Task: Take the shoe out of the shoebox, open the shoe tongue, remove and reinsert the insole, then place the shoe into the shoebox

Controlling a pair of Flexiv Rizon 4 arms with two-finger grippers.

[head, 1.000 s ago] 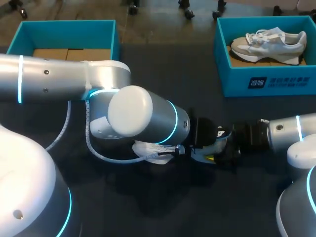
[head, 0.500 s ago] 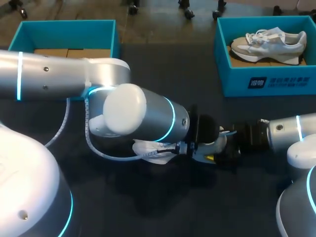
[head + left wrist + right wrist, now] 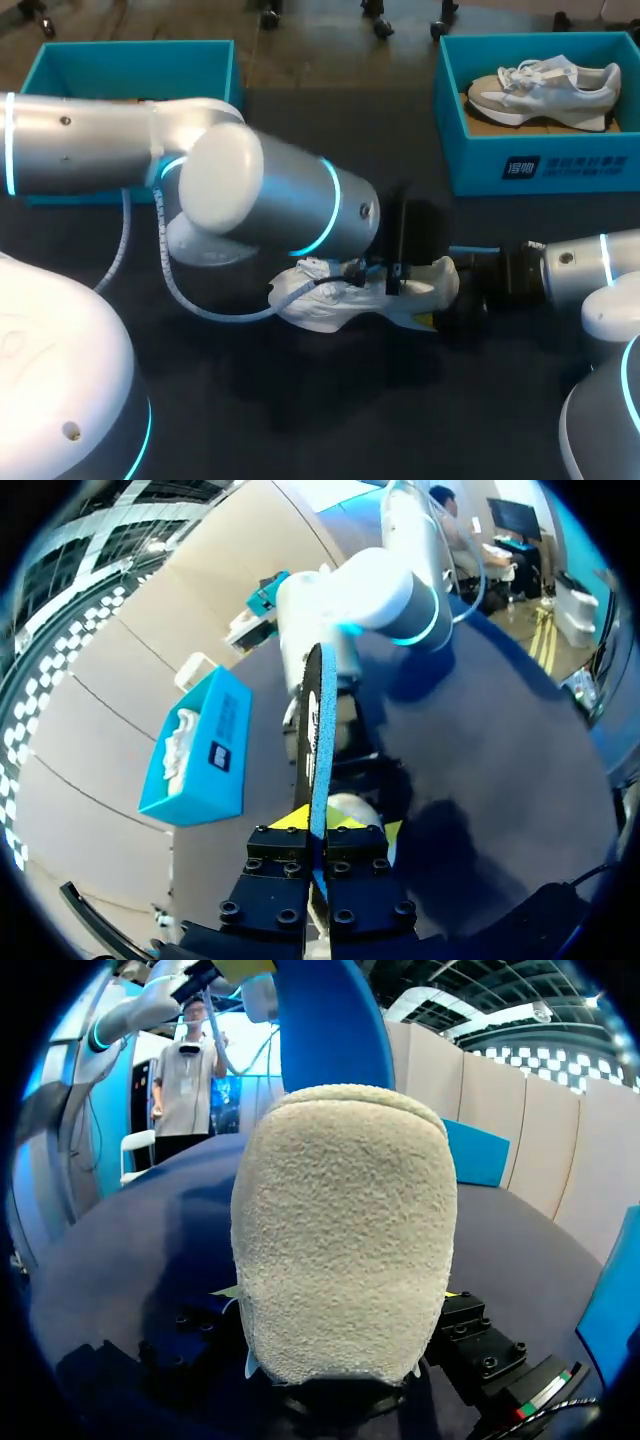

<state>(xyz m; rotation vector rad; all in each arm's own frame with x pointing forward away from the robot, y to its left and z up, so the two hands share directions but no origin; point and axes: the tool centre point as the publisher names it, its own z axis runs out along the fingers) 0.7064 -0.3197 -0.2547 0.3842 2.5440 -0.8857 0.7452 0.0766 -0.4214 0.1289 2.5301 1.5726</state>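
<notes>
Beyond the left arm, well apart from its jaws, stands an open teal shoebox showing only cardboard. I take it for the one the shoe must go back to.

The left jaws are clenched on the blue insole, pinching it edge-on so that it runs straight out ahead of them toward the shoe. The shoe lies on the tabletop just under and ahead of the left jaws. Its long axis runs from arm to arm, with the laced toe toward my left and the fuzzy heel toward my right.

The right jaws grasp that heel from both sides, a yellow tip showing at each flank, and the insole rises above the collar ahead of them.

The step in hand looks to be drawing out the insole. Next the left jaws must pull it clear along the shoe's length while the right jaws hold firm. It then has to be fed back toe-first.

Far past the right jaws, a second shoebox holds another shoe.
</notes>
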